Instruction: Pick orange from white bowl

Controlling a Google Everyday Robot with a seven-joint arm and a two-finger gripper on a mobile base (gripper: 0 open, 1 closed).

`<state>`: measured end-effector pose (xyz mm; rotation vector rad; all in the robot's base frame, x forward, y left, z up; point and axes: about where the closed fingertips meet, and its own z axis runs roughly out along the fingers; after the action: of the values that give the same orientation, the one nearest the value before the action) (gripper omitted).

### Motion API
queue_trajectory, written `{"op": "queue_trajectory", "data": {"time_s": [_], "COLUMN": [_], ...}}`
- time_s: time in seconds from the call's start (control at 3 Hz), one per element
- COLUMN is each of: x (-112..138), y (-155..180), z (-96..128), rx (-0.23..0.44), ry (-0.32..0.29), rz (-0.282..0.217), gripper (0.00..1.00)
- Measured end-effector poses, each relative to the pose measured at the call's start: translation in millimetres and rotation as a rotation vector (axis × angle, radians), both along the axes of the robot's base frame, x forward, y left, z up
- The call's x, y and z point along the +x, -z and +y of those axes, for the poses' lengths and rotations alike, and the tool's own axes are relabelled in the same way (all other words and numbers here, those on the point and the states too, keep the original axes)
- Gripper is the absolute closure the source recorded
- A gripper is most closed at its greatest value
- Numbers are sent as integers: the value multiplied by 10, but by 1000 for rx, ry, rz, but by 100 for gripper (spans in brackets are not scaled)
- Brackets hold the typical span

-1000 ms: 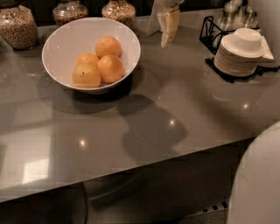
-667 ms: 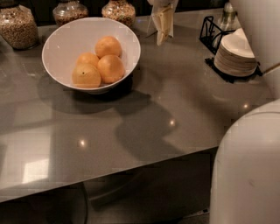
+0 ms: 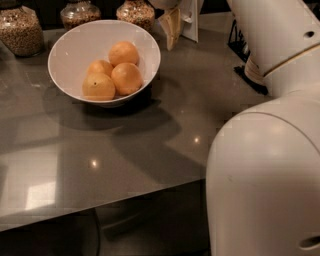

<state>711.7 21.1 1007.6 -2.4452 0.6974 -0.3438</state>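
The white bowl (image 3: 65, 60) stands on the grey counter at the back left. It holds several oranges: one at the back (image 3: 123, 52), one in the middle (image 3: 126, 78), one at the left (image 3: 100, 66), and a yellower one with a dark stem dot in front (image 3: 98, 87). My gripper (image 3: 181, 25) hangs at the top edge, just right of the bowl's rim and above the counter. Its fingers (image 3: 171, 29) stand apart and hold nothing.
Three glass jars of grain stand along the back: (image 3: 20, 30), (image 3: 80, 12), (image 3: 135, 10). My white arm (image 3: 270, 150) fills the right side and hides most of a black rack (image 3: 239, 42). The counter's front edge (image 3: 100, 202) runs across the lower frame.
The arm has swung left and closer to the camera, covering the stacked dishes at right. The gripper has shifted left toward the bowl's rim. The oranges have not moved.
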Motion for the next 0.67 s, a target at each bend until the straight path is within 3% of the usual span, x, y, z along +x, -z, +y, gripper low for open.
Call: {"op": "queue_trajectory", "data": {"time_s": [0.67], "x": [120], "y": [190], "z": [298], "rx": [-31], "ry": [-66], "rz": [24], "gripper": [40]}}
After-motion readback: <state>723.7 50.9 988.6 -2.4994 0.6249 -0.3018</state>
